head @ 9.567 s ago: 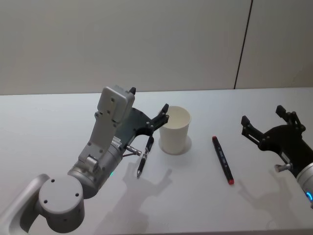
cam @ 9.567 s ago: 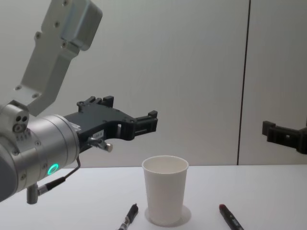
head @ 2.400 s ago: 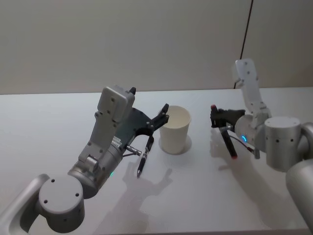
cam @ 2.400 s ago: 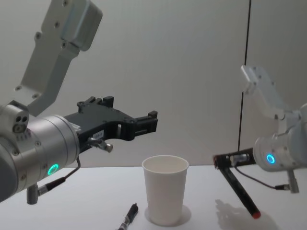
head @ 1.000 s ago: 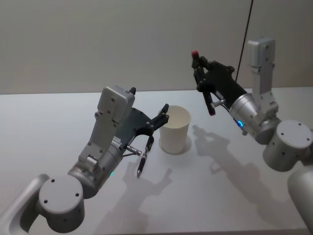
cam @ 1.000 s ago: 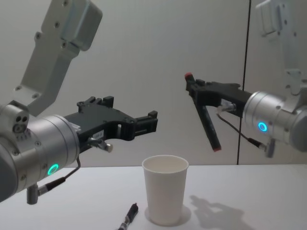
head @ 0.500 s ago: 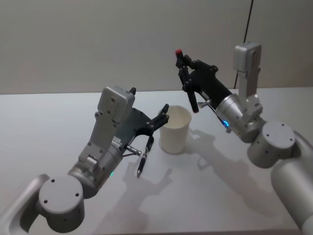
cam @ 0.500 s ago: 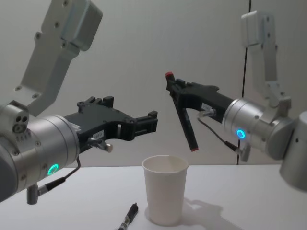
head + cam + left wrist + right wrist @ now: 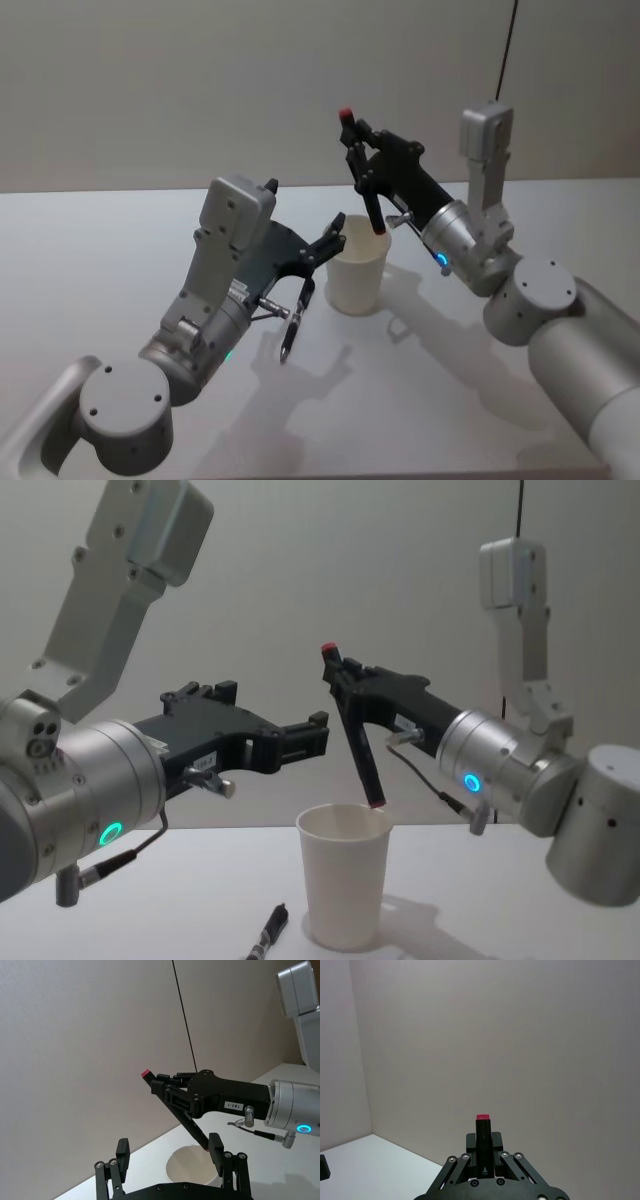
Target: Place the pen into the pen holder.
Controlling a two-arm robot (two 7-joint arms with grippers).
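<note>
From where I stand, the right gripper [image 9: 358, 150] sits at the upper middle of the head view. Its jaws are closed narrowly on the pen [image 9: 373, 205], a black one with a red cap at its top end. They hold it high on the shaft, just under the cap. The pen hangs tilted, with the cap leaning toward the picture's left and the lower tip angled right.

In the chest view the pen [image 9: 362, 750] slants down through the centre of the frame. Its red tip sits right at the rolled rim of the pen holder [image 9: 344, 880], over the right part of the mouth. I cannot tell whether the tip has dipped inside. The pen holder [image 9: 357, 275], a plain white paper cup, stands upright on the pale table [image 9: 100, 250] at the middle of the head view.

The left gripper [image 9: 302, 212] hangs in the air just left of the cup, jaws spread wide and holding nothing. In the chest view the left gripper [image 9: 268, 712] reaches in from the left edge, above the level of the cup's rim.

A second pen [image 9: 297, 320], black and silver, lies flat on the table left of the cup and below the left gripper. It is close to the cup's base but not touching it.

In the right wrist view, the pen's red cap [image 9: 483, 1117] pokes up between the closed fingers, against a bare wall [image 9: 520, 1035].
</note>
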